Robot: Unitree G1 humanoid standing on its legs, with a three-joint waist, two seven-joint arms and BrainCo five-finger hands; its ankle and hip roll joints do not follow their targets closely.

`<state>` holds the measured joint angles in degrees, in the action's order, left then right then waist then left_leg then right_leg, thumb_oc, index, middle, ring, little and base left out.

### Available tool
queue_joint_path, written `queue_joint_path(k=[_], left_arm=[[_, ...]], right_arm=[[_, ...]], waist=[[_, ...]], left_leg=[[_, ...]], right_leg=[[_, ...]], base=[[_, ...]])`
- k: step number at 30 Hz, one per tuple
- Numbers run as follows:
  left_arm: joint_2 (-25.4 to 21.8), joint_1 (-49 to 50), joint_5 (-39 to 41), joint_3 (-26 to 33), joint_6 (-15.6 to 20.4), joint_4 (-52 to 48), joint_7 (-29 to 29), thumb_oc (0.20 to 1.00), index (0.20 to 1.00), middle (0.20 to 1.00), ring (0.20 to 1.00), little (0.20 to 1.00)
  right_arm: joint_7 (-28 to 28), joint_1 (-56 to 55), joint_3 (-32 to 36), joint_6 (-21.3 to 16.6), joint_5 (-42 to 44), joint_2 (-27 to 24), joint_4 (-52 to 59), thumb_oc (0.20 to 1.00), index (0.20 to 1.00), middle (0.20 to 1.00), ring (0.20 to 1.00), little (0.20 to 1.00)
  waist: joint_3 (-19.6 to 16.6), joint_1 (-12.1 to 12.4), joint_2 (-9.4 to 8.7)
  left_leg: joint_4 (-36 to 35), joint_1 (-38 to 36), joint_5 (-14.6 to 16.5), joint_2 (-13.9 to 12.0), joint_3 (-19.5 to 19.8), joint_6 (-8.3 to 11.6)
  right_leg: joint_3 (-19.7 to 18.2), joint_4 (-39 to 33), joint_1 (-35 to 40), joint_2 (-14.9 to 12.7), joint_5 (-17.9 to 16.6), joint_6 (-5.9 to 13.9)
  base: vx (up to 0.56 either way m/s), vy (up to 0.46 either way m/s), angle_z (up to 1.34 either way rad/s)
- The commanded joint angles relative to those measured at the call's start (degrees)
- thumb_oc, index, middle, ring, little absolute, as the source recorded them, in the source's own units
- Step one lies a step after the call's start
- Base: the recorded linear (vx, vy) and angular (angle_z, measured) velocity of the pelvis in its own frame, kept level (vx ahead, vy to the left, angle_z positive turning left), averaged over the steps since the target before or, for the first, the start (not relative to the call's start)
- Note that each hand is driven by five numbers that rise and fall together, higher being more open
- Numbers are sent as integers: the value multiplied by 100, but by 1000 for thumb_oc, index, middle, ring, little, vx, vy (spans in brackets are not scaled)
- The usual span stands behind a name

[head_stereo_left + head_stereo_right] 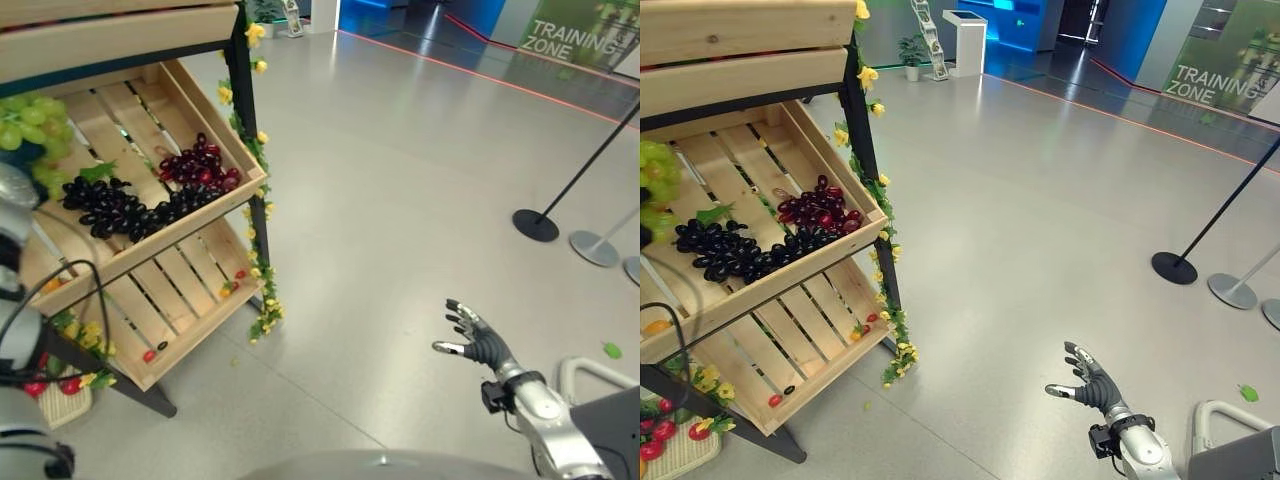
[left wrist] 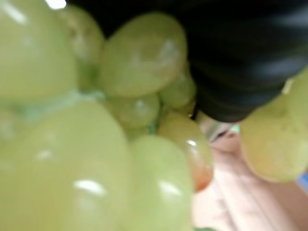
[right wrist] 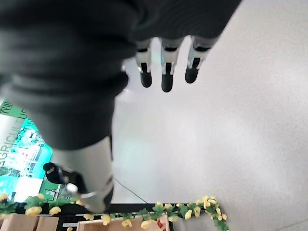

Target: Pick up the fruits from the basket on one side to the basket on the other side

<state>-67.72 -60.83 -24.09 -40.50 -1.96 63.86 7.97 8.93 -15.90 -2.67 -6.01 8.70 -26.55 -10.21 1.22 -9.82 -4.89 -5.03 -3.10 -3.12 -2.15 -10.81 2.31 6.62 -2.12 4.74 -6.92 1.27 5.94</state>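
The left hand holds the green grapes (image 1: 28, 125) over the far left of the upper wooden crate (image 1: 140, 120), a slanted slatted tray that tips its fruit down against its front board. That tilt likely explains why the dark purple grapes (image 1: 110, 208) and the red grapes (image 1: 200, 165) lie bunched along the low front edge rather than spread over the slats. In the left wrist view the green grapes press right up to the camera, with the dark ribbed cover of the left hand (image 2: 240, 62) among them. The hand is thus at or in the bunch, probably about to set it down.

Below, the lower crate (image 1: 190, 300) carries only a few small red and yellow fruits near its front corner. A woven basket (image 1: 62, 405) with red fruit stands on the floor under the stand, and yellow flower garlands (image 1: 262, 290) trail down the black frame (image 1: 250, 120).

The right hand (image 1: 478, 338) hovers well apart from the shelf over bare floor (image 1: 420, 180), fingers spread and relaxed, holding nothing. Judged from that, it waits clear while the left arm works. 3 stanchion bases (image 1: 536, 224) stand farther off.
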Motion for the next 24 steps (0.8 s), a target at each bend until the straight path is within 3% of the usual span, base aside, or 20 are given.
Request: queue_joint_path(k=[1, 5, 14, 15, 17, 18, 19, 24], left_arm=[[-226, -1114, -1084, 100, 84, -30, 32, 200, 200, 200, 200, 200], [-361, -1085, -1498, -329, 240, -127, -240, 200, 200, 200, 200, 200], [-441, -917, -1525, -417, 336, -642, -668, 200, 200, 200, 200, 200], [-447, -922, -1538, -419, 331, -749, -712, 432, 432, 432, 432, 432], [-462, -918, -1577, -409, 296, -1049, -722, 404, 404, 404, 404, 404], [-483, -892, -1550, -351, 279, -1191, -725, 815, 815, 815, 815, 815], [-489, -875, -1552, -335, 274, -1205, -731, 1000, 1000, 1000, 1000, 1000], [-558, -519, -1551, 128, 101, -1808, -776, 1000, 1000, 1000, 1000, 1000]], right_arm=[[42, 198, 257, -473, 256, -391, 448, 1000, 1000, 1000, 1000, 1000], [101, 129, 275, -498, 243, -435, 508, 1000, 1000, 1000, 1000, 1000], [105, 49, 422, -481, 198, -354, 488, 1000, 1000, 1000, 1000, 1000], [110, 33, 450, -465, 189, -326, 491, 1000, 1000, 1000, 1000, 1000], [106, 17, 499, -448, 160, -288, 455, 1000, 1000, 1000, 1000, 1000], [99, 6, 524, -446, 153, -264, 443, 1000, 1000, 1000, 1000, 1000], [99, 5, 524, -446, 152, -266, 444, 1000, 1000, 1000, 1000, 1000], [119, -94, 645, -348, 52, -177, 442, 1000, 1000, 1000, 1000, 1000]], waist=[[-14, 74, 306], [-2, 87, 323], [8, 112, 359], [14, 121, 357], [21, 141, 343], [22, 154, 332], [22, 151, 334], [37, 212, 294]], left_leg=[[80, -256, 534, 81, 19, -55], [95, -247, 541, 102, 48, -63], [130, -230, 576, 119, 97, -81], [132, -225, 577, 119, 107, -82], [139, -214, 588, 125, 134, -86], [142, -210, 593, 126, 145, -88], [144, -210, 593, 126, 147, -88], [209, -183, 636, 134, 202, -102]], right_leg=[[-4, 447, 126, 230, 241, 601], [16, 442, 142, 222, 242, 602], [70, 432, 167, 209, 299, 584], [84, 431, 170, 208, 311, 581], [98, 427, 178, 203, 326, 571], [112, 423, 185, 200, 341, 567], [114, 423, 187, 199, 342, 567], [145, 425, 210, 183, 383, 554]], base=[[0, 0, 0], [0, 0, 0], [0, 0, 0], [0, 0, 0], [0, -5, 4], [1, -4, 5], [5, -5, 4], [4, -4, 6]])
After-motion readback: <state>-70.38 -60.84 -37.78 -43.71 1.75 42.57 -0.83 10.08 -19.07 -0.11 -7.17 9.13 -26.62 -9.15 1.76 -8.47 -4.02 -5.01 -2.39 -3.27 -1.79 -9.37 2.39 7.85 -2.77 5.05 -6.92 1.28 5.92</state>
